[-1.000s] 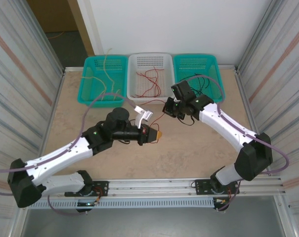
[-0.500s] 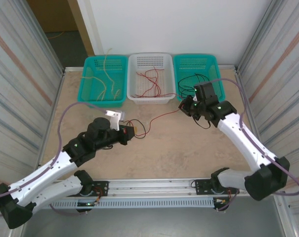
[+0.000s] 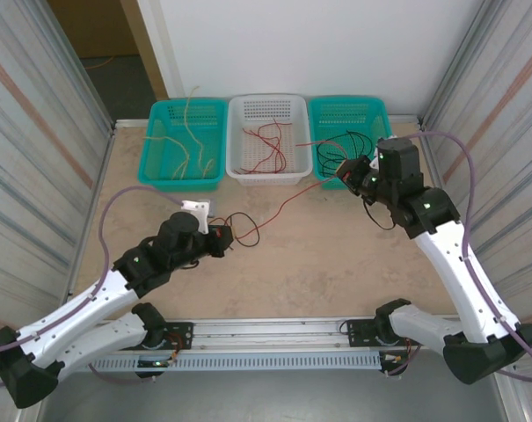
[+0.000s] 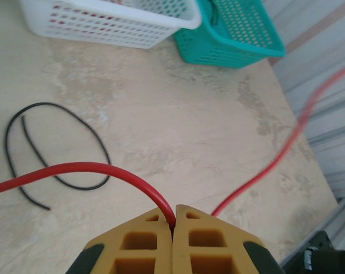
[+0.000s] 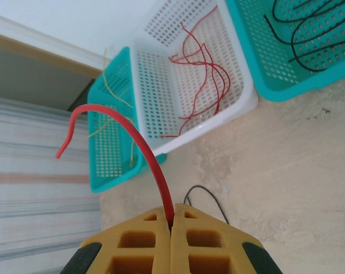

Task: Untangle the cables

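Observation:
A red cable [image 3: 287, 204] runs slack across the table between my two grippers. My left gripper [image 3: 230, 236] is shut on one end of it, and the left wrist view shows the yellow jaws [image 4: 173, 210] pinching the red cable [image 4: 75, 168]. My right gripper [image 3: 345, 171] is shut on the other end near the baskets, with the jaws [image 5: 172, 212] closed on the red cable [image 5: 143, 154], whose free tip curls upward. A black cable [image 3: 251, 230] lies in a loose loop on the table by the left gripper, seen also as a black loop [image 4: 58, 142].
Three baskets stand along the far edge. The left teal basket [image 3: 160, 167] holds pale tan cables, the white basket [image 3: 266, 178] holds red ones, and the right teal basket [image 3: 384, 114] holds black ones. Corrugated walls close in both sides.
My left arm has drawn back to the left and my right arm has swung right and toward the baskets. The red cable hangs slack between them, over the black loop.

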{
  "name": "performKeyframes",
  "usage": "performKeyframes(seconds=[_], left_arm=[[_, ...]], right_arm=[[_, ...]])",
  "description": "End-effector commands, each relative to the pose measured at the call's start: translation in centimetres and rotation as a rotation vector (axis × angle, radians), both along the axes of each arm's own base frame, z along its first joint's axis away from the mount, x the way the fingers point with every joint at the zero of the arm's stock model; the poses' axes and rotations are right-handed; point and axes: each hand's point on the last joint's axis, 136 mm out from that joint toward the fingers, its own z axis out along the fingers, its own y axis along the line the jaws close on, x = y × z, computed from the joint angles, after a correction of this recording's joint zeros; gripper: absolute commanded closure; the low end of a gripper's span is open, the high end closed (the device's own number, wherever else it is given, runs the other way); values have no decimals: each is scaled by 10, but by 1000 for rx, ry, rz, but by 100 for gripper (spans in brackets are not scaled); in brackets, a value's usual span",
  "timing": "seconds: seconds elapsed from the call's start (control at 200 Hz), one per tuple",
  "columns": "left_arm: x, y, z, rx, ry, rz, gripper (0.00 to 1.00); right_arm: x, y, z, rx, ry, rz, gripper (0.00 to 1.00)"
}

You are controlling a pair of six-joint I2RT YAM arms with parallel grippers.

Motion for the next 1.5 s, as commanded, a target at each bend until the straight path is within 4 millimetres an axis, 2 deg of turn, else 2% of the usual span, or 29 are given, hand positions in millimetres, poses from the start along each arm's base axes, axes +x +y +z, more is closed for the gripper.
performKeyframes(seconds=[0.0,0.12,0.271,0.371,0.401,0.556,0.782,0.912,1.102,1.288,1.498], left_arm=[[3,29,-32,71,96,130,100],[7,37,-37,16,128,171,100],[10,37,-33,-42,132,178,100],[10,33,-33,-69,135,171,75],[10,31,-32,-77,136,164,72],[11,24,-34,-87,157,142,67],[16,19,-22,-81,140,112,59],[17,20,-23,-61,155,102,44],[16,20,-24,-61,163,92,30],[15,23,-25,-37,168,98,10],[18,28,-23,-18,164,110,7]], right_arm=[[-5,-8,26,34,-57,-27,100],[-6,-6,31,45,-68,-13,100],[-6,4,36,59,-88,34,100],[-6,15,46,64,-129,80,100],[-7,17,48,60,-136,91,100],[-7,24,60,37,-167,122,100],[-9,28,75,9,-217,157,100],[-12,27,88,-4,-254,169,100],[-15,25,98,-11,-287,179,100],[-18,23,110,-17,-322,183,100],[-19,18,123,-32,-358,176,100]])
